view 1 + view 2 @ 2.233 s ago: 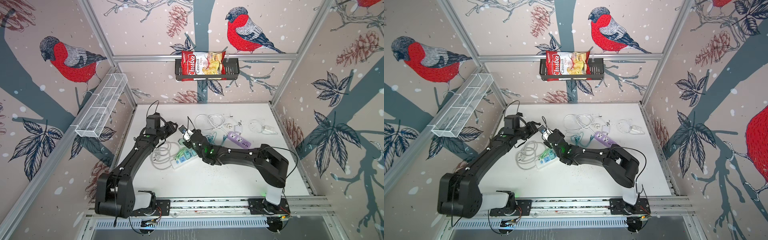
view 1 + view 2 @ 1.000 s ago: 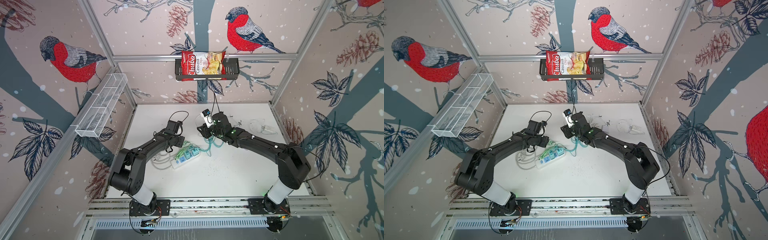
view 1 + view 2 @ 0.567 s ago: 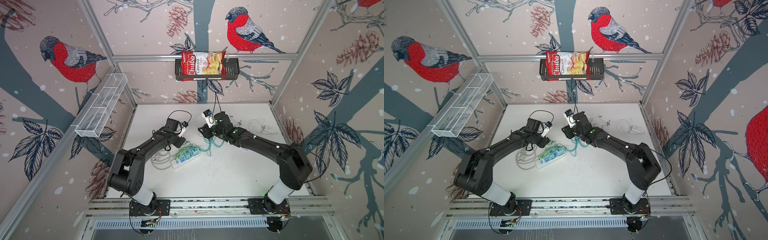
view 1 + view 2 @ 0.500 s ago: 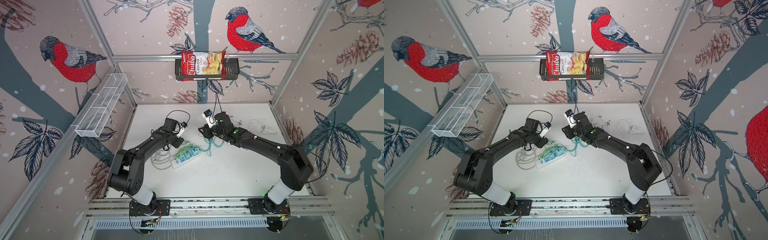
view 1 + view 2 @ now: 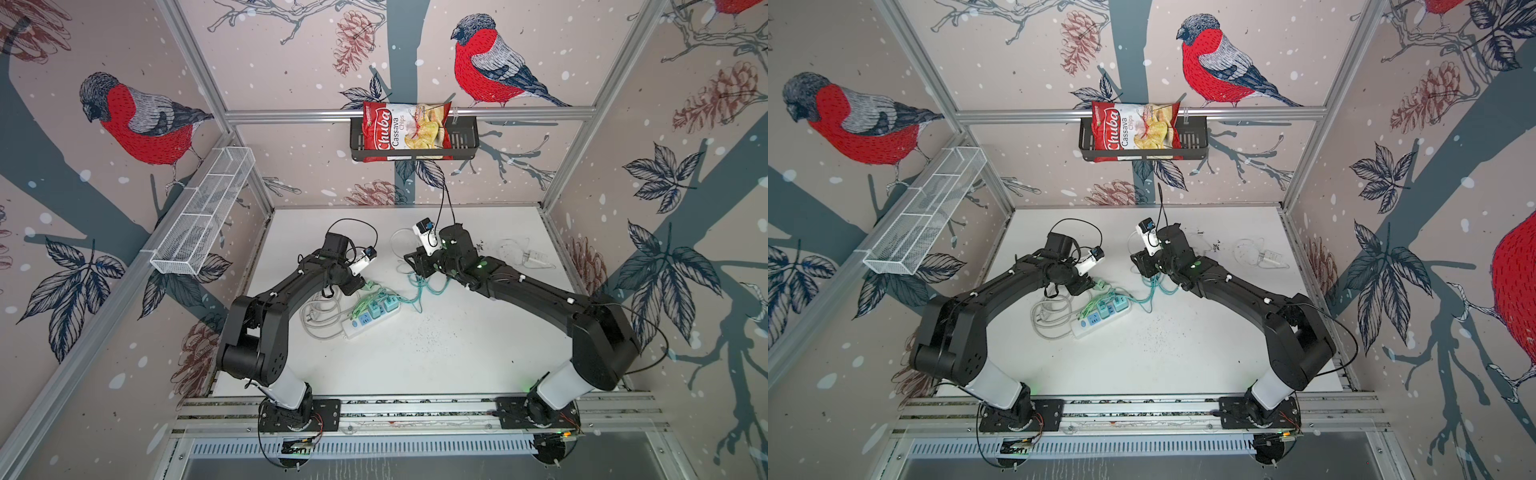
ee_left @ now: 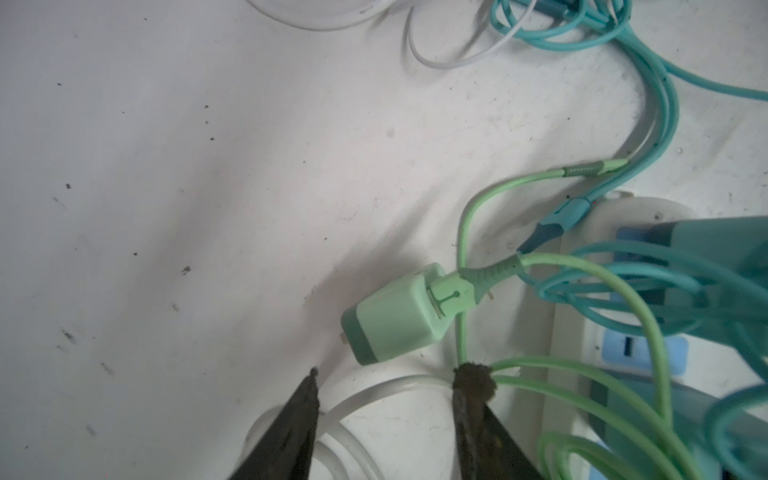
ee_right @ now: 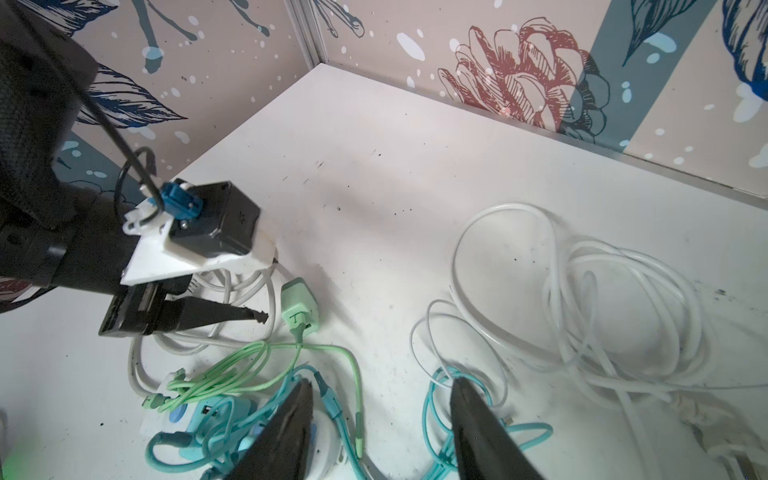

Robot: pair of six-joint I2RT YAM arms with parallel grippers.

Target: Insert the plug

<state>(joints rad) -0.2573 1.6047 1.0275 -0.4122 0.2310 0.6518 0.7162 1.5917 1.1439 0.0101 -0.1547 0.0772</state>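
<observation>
The left gripper's (image 6: 394, 374) jaws stand apart with nothing between them, tips just short of the pale green plug (image 6: 395, 316). The plug lies on its side on the white surface (image 6: 166, 166), a little toward the left edge from the middle, just beside the end of the power strip (image 5: 370, 322) and in no socket; its cord (image 6: 490, 274) loops over the strip. The right gripper's (image 7: 382, 384) jaws are also apart and empty, above teal cords (image 6: 667, 108).

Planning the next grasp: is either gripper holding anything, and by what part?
Nothing held: left gripper is open just short of the light green charger; right gripper is open over the teal cables.
</observation>
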